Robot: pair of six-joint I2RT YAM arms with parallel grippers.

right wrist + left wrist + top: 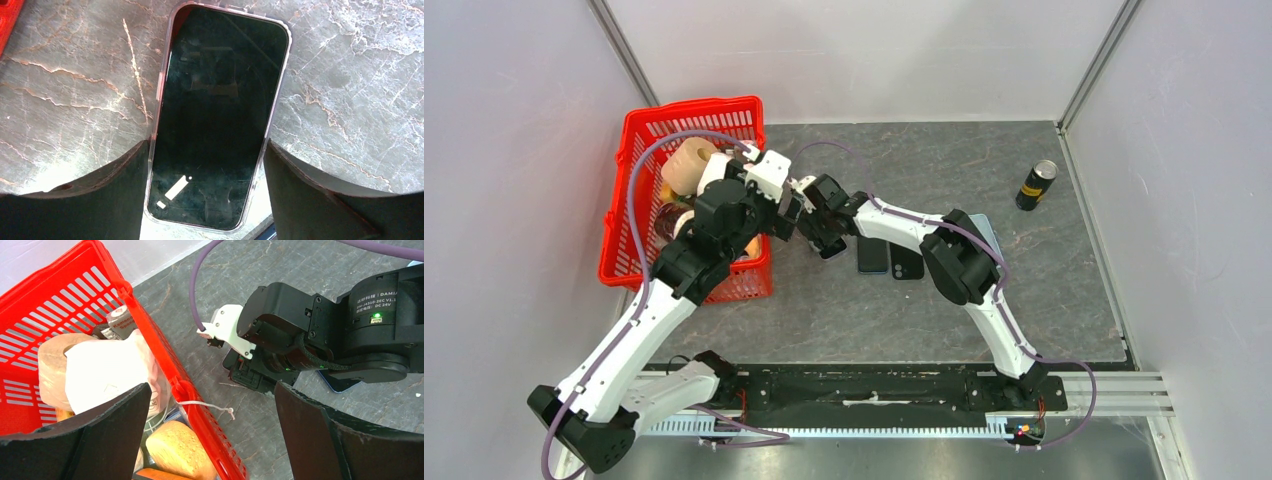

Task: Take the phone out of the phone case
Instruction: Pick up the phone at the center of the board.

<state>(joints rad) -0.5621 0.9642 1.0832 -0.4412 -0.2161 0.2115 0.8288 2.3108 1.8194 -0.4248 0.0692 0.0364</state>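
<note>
The step in hand looks like the start of the separation: the phone point(217, 115) sits screen-up inside its clear phone case point(161, 100), not yet parted from it. The right pincer point(206, 150) is closed on it, one finger against each long edge of the rim. From above, this cased phone lies just left of the bench's point(874, 320) centre, at about 9 o'clock from two dark slabs point(889, 258) that lie flat side by side. Whether those are handsets or bare cases I cannot tell. Whether the held phone is lifted clear or has one end on the stone is also unclear. The left pincer point(212, 395) hangs with its fingers spread wide and nothing between them. It is at 10 o'clock from the right one, over the seam between the bench and the rim of the red basket point(148, 330), which fills the 10 o'clock corner with a paper roll and other goods. A can point(1035, 185) stands well apart at 2 o'clock. The next move probably calls for the free left pincer to come in from 10 o'clock and catch a corner or short end of the case lip. The right one would hold the body firm, so the lip can be peeled back from the glass. The risk is that a squeeze on the long edges pins the case to the phone.
</note>
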